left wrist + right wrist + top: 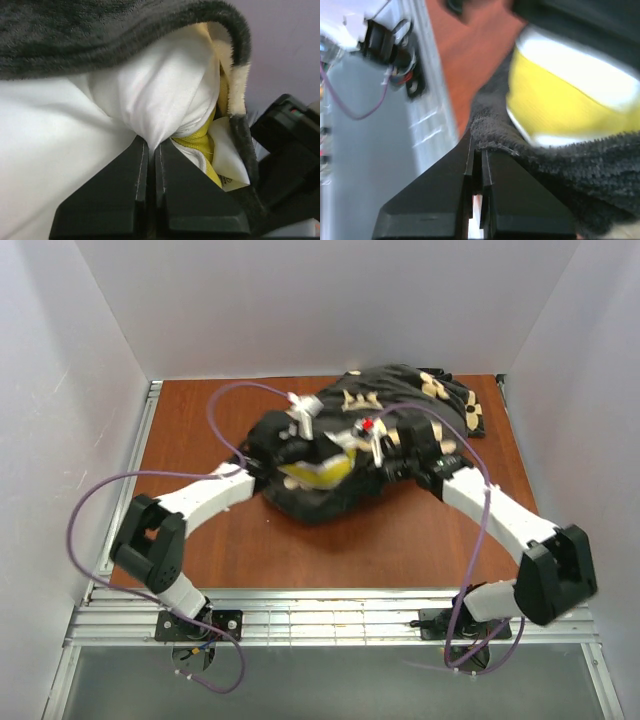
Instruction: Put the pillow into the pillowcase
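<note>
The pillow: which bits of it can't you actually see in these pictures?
- Top view: most of the pillow is hidden inside the pillowcase and under the left arm and right arm; how deep it sits is unclear.
- Left wrist view: the pillow's edges run off the frame or under the pillowcase.
- Right wrist view: blurred; only a yellow-and-white patch shows, no outline.

Pillowcase on table, centre to far right corner. Pillow partly in pillowcase, one end sticking out at near-left opening; how deep it sits inside is hard to tell. Pillowcase edge lies over pillow top. Left gripper at left of opening, pinching pillow corner. Right gripper just right of it, clamped on pillowcase rim beside pillow end.
</note>
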Robot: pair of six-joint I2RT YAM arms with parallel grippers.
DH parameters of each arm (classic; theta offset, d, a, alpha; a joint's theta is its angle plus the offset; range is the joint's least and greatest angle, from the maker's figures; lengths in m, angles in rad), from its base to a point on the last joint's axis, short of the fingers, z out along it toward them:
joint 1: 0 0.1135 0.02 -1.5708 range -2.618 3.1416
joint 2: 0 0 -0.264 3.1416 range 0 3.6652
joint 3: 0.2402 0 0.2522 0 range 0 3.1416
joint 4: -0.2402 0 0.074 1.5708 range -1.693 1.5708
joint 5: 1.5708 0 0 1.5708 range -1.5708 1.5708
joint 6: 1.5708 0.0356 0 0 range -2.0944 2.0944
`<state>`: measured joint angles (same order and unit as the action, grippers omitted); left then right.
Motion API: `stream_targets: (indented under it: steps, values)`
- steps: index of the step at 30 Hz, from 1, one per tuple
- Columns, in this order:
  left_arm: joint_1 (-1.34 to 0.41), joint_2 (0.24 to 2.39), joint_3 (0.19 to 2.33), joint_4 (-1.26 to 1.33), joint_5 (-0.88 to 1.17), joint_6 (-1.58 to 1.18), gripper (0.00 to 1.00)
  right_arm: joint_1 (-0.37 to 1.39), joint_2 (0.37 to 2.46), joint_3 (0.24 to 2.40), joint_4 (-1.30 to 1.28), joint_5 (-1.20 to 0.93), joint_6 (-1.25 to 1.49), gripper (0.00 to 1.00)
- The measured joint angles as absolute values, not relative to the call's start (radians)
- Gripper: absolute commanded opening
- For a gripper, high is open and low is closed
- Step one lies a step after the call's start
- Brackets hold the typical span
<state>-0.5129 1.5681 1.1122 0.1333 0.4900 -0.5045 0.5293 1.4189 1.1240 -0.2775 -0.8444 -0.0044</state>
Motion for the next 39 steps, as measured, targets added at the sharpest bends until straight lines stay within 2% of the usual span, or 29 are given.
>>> stream_targets:
  steps: [4,8,15,20,21,22,23,25,28,30,33,36,39]
  values:
    - [-0.68,1.826,1.128,0.111,0.432,-0.548,0.0,0.517,1.244,0.811,-0.311,-0.878,0.089,0.01]
    - [-0.68,2.096,1.345,0.064,0.467,-0.636,0.0,0.507,1.174,0.717,-0.328,-0.869,0.16,0.01]
    - [-0.562,2.114,1.586,0.08,0.436,-0.691,0.0,0.508,1.005,0.713,-0.25,-0.892,0.256,0.01]
    - [-0.53,2.037,1.505,0.114,0.444,-0.622,0.02,0.533,0.965,0.604,-0.133,-0.896,0.326,0.01]
    - [-0.545,2.017,1.457,0.117,0.442,-0.601,0.16,0.54,0.975,0.585,-0.13,-0.9,0.332,0.15]
    - [-0.566,2.0,1.403,0.119,0.446,-0.574,0.25,0.546,0.992,0.577,-0.132,-0.901,0.336,0.27]
    - [-0.589,1.988,1.356,0.107,0.456,-0.551,0.33,0.548,1.011,0.577,-0.141,-0.904,0.335,0.43]
    - [-0.636,1.983,1.271,0.059,0.498,-0.493,0.45,0.555,1.041,0.609,-0.204,-0.921,0.296,0.53]
    - [-0.649,1.938,1.146,0.022,0.59,-0.408,0.59,0.556,1.065,0.751,-0.355,-0.904,0.183,0.56]
    - [-0.593,1.827,1.072,-0.007,0.66,-0.361,0.7,0.537,1.087,0.878,-0.435,-0.872,0.108,0.59]
    - [-0.439,1.621,1.021,-0.135,0.742,-0.289,0.71,0.515,1.138,1.06,-0.497,-0.772,0.017,0.73]
    - [-0.309,1.464,1.029,-0.228,0.764,-0.231,0.71,0.508,1.228,1.181,-0.508,-0.649,-0.053,0.75]
    - [-0.282,1.351,1.01,-0.273,0.757,-0.218,0.7,0.512,1.397,1.294,-0.519,-0.555,-0.095,0.7]
